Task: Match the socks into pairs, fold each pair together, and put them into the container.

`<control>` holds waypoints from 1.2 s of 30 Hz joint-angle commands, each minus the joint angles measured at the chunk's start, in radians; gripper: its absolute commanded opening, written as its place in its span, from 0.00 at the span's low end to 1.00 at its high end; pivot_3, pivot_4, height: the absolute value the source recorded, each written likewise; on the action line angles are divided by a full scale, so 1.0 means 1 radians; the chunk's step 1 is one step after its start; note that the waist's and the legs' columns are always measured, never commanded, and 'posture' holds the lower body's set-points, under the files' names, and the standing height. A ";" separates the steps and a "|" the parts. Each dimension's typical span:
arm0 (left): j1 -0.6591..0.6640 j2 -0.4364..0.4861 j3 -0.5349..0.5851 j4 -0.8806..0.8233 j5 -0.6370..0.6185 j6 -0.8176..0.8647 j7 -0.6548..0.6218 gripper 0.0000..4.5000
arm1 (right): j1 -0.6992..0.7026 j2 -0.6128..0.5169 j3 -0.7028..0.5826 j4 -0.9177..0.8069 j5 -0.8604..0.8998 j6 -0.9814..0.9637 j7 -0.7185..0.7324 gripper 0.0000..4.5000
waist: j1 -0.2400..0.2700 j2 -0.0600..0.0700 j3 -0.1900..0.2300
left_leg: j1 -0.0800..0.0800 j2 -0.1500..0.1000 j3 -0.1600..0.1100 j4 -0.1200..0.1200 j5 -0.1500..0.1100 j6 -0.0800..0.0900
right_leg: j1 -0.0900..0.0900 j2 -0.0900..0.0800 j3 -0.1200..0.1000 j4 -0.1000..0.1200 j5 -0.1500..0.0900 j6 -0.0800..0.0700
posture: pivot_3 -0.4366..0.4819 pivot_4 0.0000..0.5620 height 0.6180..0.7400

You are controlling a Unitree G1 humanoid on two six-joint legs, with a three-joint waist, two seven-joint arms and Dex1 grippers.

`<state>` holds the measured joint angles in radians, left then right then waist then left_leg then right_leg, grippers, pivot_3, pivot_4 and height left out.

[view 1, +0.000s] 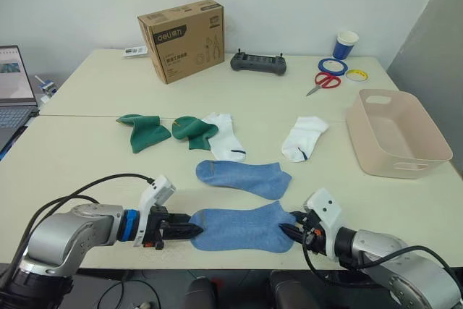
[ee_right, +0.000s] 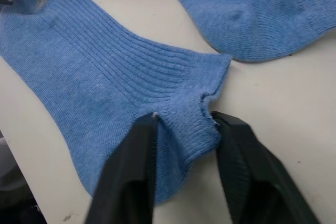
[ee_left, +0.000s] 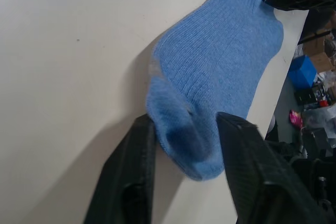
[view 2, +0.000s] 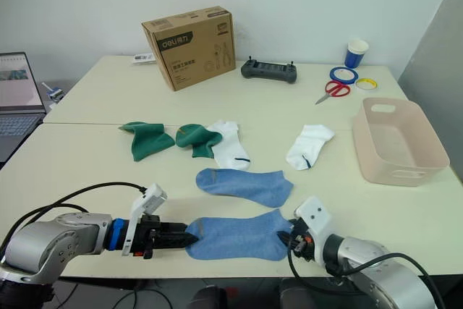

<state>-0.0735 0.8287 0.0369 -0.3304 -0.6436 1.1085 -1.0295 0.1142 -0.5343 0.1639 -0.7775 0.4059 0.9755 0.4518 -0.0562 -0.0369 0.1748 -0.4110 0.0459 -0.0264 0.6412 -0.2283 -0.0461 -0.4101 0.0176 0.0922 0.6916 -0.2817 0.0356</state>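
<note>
The left hand [view 1: 189, 230] grips one end of a light blue knitted ankle sock [view 1: 242, 226] lying flat at the near edge of the pale tabletop [view 1: 87, 157], its two black fingers [ee_left: 128, 174] pressed in on the fabric from either side. The right hand [view 1: 292, 228] holds the opposite end of the same sock, fingers [ee_right: 239, 169] closed on a bunched fold of the cuff. The sock lies stretched between the two hands. Just beyond it, away from both hands, lies the second light blue ankle sock [view 1: 244, 177], touching the held sock's cuff. Farther out from the left hand are two crumpled dark green socks [view 1: 147, 131] and a white sock with a dark mark [view 1: 226, 137]; another white sock [view 1: 304, 137] lies beyond the right hand. The pale pinkish-beige rectangular plastic tub [view 1: 428, 151] sits well out to the right hand's outer side, with nothing visible inside
</note>
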 commanded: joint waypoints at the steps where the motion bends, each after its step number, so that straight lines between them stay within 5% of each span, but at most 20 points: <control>1: 0.015 0.000 -0.048 -0.019 -0.002 -0.008 0.015 0.14 | 0.021 -0.012 0.009 -0.031 0.004 -0.017 0.001 0.06 | 0.000 0.000 0.000 | 0.000 0.000 0.000 0.000 0.000 0.000 | 0.000 0.000 0.000 0.000 0.000 0.000 | 0.48 0.27 0.86; 3: 0.012 0.004 -0.047 -0.015 -0.005 -0.013 0.020 0.01 | 0.028 -0.016 0.010 -0.036 0.008 -0.018 0.003 0.00 | 0.000 0.000 0.000 | 0.000 0.000 0.000 0.000 0.000 0.000 | 0.000 0.000 0.000 0.000 0.000 0.000 | 0.48 0.27 0.86; 13: -0.036 0.103 -0.030 0.027 -0.011 -0.018 -0.013 0.01 | 0.028 -0.019 0.014 -0.072 0.080 0.051 0.001 0.00 | -0.001 0.000 0.000 | 0.000 0.000 0.000 -0.001 0.000 0.000 | 0.000 0.000 0.000 0.000 0.000 0.000 | 0.48 0.27 0.86; 19: -0.061 0.068 -0.034 0.006 -0.029 -0.003 0.032 0.01 | 0.000 0.018 0.005 -0.051 0.074 0.091 -0.050 0.00 | 0.000 0.000 0.000 | 0.000 0.000 0.000 -0.001 0.000 0.000 | 0.000 0.000 0.000 -0.001 -0.002 -0.003 | 0.48 0.27 0.86; 21: -0.054 0.083 -0.045 0.000 -0.025 -0.015 0.016 0.00 | -0.001 0.005 0.008 -0.058 0.074 0.090 -0.042 0.11 | -0.001 0.000 0.000 | 0.000 0.000 0.000 -0.001 0.000 0.000 | 0.000 0.000 0.000 -0.001 -0.002 -0.003 | 0.48 0.27 0.86; 33: -0.125 0.128 0.103 0.110 -0.048 -0.096 -0.013 0.79 | 0.004 -0.081 -0.182 -0.093 0.149 0.067 0.012 1.00 | 0.001 0.000 0.000 | 0.000 0.000 0.000 -0.001 0.000 0.000 | 0.000 0.000 -0.001 -0.002 -0.001 -0.002 | 0.48 0.27 0.86; 36: -0.225 0.079 0.098 0.208 -0.020 -0.108 0.031 0.86 | -0.059 -0.072 -0.225 -0.055 0.126 0.012 -0.005 1.00 | 0.000 0.000 0.000 | 0.000 0.000 0.000 -0.001 0.000 0.000 | 0.000 0.000 0.000 -0.002 0.000 0.001 | 0.48 0.27 0.86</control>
<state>-0.2797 0.9221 0.1213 -0.1458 -0.6653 1.0147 -1.0122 0.0788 -0.6086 -0.0258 -0.8180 0.5308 1.0338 0.4502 -0.0563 -0.0371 0.1749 -0.4108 0.0455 -0.0258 0.6405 -0.2283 -0.0461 -0.4097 0.0178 0.0922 0.6896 -0.2810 0.0366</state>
